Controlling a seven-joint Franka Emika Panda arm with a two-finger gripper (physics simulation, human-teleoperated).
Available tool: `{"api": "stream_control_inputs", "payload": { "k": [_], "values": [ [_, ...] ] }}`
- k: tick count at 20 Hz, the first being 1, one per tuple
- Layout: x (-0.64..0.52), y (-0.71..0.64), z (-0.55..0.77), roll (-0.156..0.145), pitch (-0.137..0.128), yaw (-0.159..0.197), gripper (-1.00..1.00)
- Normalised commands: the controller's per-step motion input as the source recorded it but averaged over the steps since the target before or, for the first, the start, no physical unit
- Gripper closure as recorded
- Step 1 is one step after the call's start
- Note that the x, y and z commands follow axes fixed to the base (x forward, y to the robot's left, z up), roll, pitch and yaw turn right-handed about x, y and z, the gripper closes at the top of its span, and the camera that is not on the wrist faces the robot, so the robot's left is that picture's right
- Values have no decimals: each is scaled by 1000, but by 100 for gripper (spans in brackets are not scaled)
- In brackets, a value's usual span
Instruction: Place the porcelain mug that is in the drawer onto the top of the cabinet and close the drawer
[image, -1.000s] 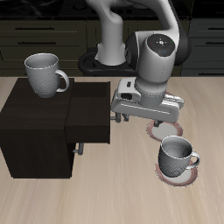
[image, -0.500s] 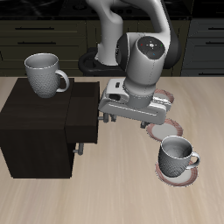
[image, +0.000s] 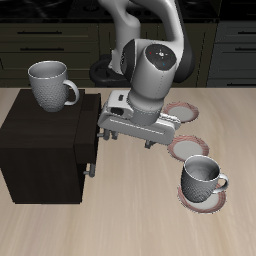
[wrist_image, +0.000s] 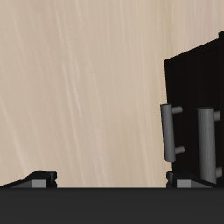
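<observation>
The porcelain mug (image: 50, 85) stands upright on the flat top of the dark cabinet (image: 40, 150), near its back edge. The drawer (image: 88, 125) sticks out a little from the cabinet's side, with its grey bar handle (image: 91, 165) on its front. My gripper (image: 127, 138) is right beside the drawer front, open and empty, fingers pointing down; I cannot tell whether it touches the front. In the wrist view the fingertips (wrist_image: 39, 178) stand wide apart over bare table, and two grey bar handles (wrist_image: 169, 131) show on the dark cabinet front (wrist_image: 197, 79).
A slightly smaller grey mug (image: 203, 180) stands on a red-rimmed plate (image: 205, 202) nearer the table's front edge. Two more plates (image: 186, 149) lie behind it, partly under my arm. Dark kitchen cabinets line the back.
My gripper has moved sideways toward the cabinet, and the drawer has slid inward with it. It sticks out much less than before. The mug on top has not moved.
</observation>
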Motion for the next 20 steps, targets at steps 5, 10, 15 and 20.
{"api": "stream_control_inputs", "payload": {
  "k": [5,10,15,20],
  "values": [
    [36,-441,-110,-59,-4,31,-100],
    [45,-372,-107,-56,-1,27,-100],
    [102,-638,-170,-85,18,19,-100],
    [-1,-359,10,-44,-2,-9,-100]
  ]
}}
